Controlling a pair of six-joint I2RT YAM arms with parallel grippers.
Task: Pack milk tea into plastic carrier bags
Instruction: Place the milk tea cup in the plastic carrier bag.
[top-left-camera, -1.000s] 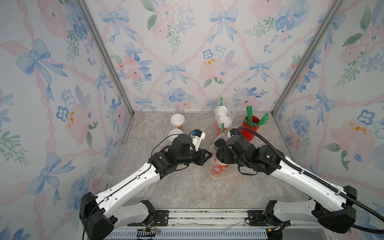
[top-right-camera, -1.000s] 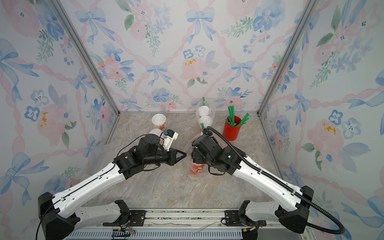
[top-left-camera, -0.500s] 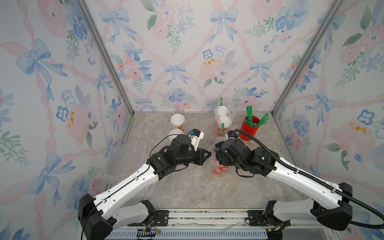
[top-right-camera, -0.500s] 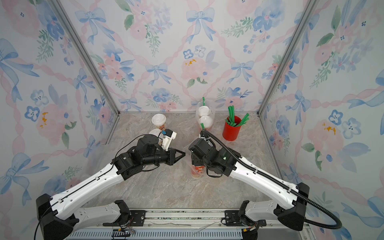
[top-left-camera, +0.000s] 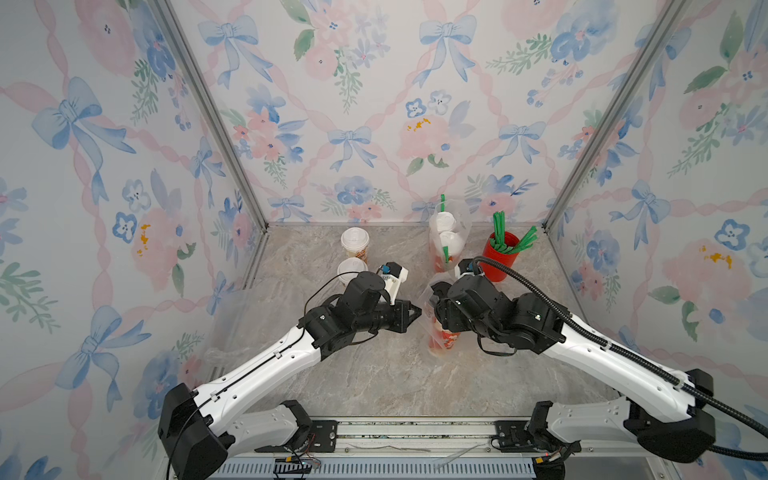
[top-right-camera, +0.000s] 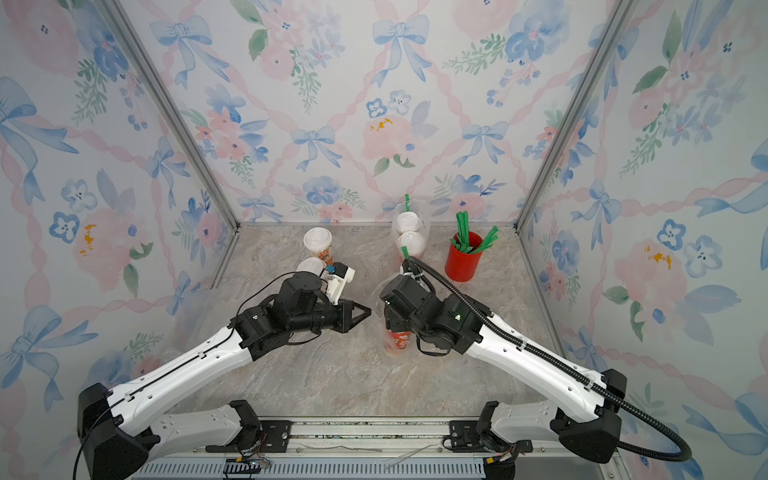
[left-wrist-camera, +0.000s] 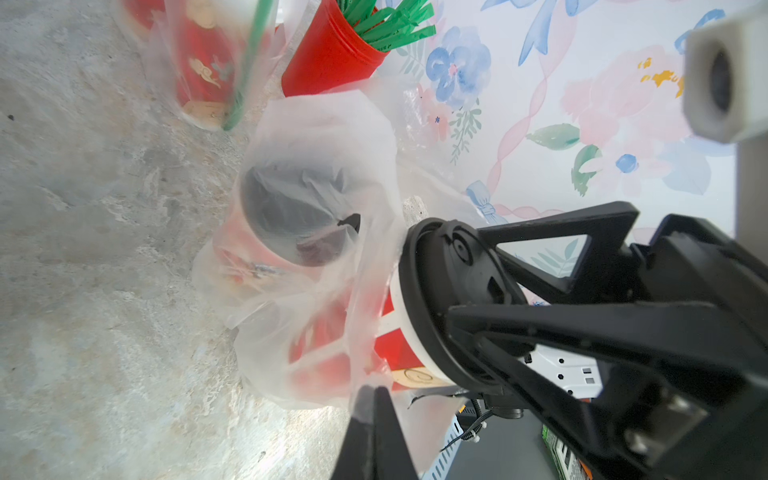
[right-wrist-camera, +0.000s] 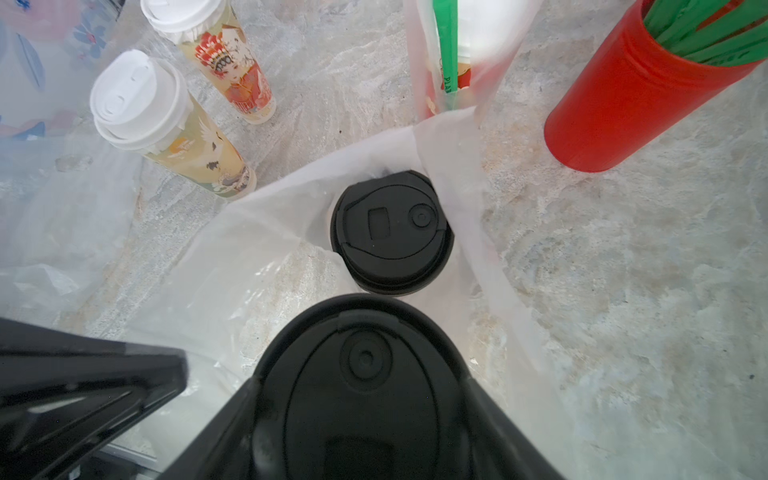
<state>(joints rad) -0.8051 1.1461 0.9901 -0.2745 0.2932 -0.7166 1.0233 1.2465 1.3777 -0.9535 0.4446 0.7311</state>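
A clear plastic carrier bag (right-wrist-camera: 257, 232) stands open mid-table, also seen as the bag (top-left-camera: 428, 291). One red milk tea cup with a black lid (right-wrist-camera: 390, 232) stands inside it. My right gripper (right-wrist-camera: 365, 415) is shut on a second black-lidded red cup (left-wrist-camera: 395, 345); its lower part is inside the bag beside the first cup (left-wrist-camera: 291, 216). From above this cup (top-left-camera: 442, 336) shows under the right wrist. My left gripper (left-wrist-camera: 374, 395), seen from above as the left gripper (top-left-camera: 417, 311), is shut, pinching the bag's rim. Two cream cups (right-wrist-camera: 166, 129) stand loose.
A packed bag with two white-lidded cups and green straws (top-left-camera: 446, 241) stands at the back. A red cup of green straws (top-left-camera: 500, 259) is to its right. Flat clear plastic (right-wrist-camera: 62, 216) lies at the left by the wall. The cream cups (top-left-camera: 354, 249) stand at the back left.
My right arm has shifted slightly left over the bag with the cup still in its grip. The left gripper has stayed put on the bag's rim.
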